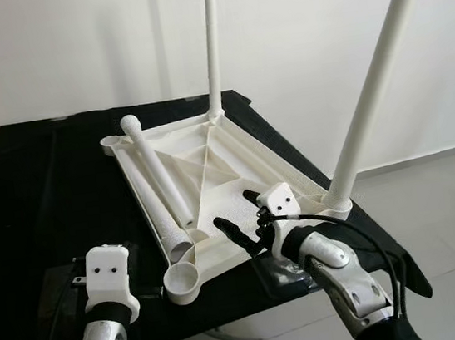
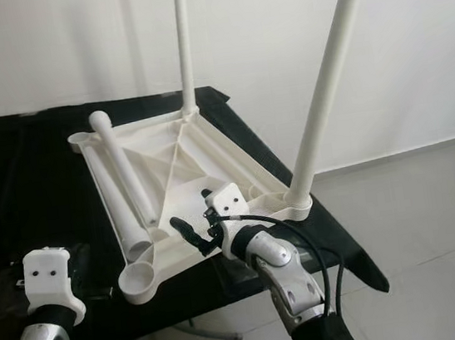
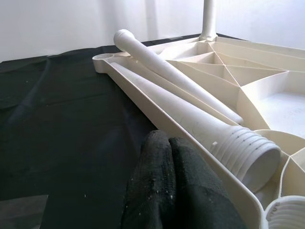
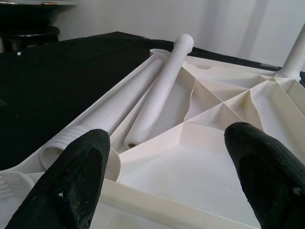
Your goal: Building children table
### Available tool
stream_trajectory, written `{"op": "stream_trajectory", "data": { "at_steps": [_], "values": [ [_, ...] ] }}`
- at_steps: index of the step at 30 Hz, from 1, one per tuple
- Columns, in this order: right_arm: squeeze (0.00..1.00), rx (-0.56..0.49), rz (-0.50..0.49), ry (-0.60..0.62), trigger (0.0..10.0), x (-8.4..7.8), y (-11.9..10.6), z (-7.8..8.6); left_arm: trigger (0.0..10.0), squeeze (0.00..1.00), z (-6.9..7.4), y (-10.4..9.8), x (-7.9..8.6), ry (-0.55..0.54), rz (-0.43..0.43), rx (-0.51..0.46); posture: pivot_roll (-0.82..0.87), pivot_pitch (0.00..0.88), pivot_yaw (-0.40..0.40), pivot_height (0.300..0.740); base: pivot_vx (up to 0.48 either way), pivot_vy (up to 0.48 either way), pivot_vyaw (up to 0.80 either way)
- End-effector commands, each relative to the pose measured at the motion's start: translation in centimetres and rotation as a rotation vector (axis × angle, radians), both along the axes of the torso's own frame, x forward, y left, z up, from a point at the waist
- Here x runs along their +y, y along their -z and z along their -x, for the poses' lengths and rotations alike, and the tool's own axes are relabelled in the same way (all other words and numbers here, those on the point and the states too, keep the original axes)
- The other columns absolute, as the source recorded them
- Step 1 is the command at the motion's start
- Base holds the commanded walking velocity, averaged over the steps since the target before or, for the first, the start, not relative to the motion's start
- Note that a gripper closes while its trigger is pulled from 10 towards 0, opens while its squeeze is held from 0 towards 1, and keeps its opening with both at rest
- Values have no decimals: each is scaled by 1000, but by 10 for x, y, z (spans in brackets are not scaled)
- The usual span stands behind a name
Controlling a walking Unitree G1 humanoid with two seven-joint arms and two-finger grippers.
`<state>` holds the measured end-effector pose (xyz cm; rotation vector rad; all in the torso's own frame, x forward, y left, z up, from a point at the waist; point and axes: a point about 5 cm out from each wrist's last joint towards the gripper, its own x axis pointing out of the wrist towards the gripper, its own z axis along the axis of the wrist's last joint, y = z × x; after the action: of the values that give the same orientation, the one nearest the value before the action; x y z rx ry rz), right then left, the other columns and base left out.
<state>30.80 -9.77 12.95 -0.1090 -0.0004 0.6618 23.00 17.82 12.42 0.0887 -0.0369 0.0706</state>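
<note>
A: Status?

B: Tabletop (image 1: 236, 169) lies upside down on the black cloth (image 1: 45, 185), two legs screwed in and upright. Two loose legs (image 1: 157, 175) rest in its underside — just ahead of my right gripper (image 1: 238, 219), whose fingers are spread wide. Left gripper (image 3: 176, 191) is pressed closed, holding nothing.

A: Next?

B: I'd reach forward-left and pinch the nearer loose leg (image 4: 159, 90) mid-shaft, squarely — it's round, likely to roll. Then its threaded end goes to the empty corner socket (image 1: 184, 283).
</note>
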Motion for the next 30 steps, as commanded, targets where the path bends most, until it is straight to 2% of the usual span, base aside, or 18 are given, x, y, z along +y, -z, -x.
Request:
{"op": "stream_trajectory", "data": {
  "at_steps": [1,11,24,30],
  "values": [
    [0,1,20,2,10000,-1,1,-1,10000,0,2,1,2,-24,-15,2,-267,2,-71,740,0,0,0],
    [0,16,10,6,10000,1,2,-2,10000,0,0,2,0,-9,-59,16,-249,0,-69,740,0,0,0],
    [0,19,-2,4,10000,5,3,-1,10000,0,0,4,5,-13,-58,26,-244,0,-66,740,0,0,0],
    [0,19,-26,2,10000,12,2,0,10000,0,1,4,11,-6,-64,39,-234,5,-27,740,0,0,0]
  ]
}}
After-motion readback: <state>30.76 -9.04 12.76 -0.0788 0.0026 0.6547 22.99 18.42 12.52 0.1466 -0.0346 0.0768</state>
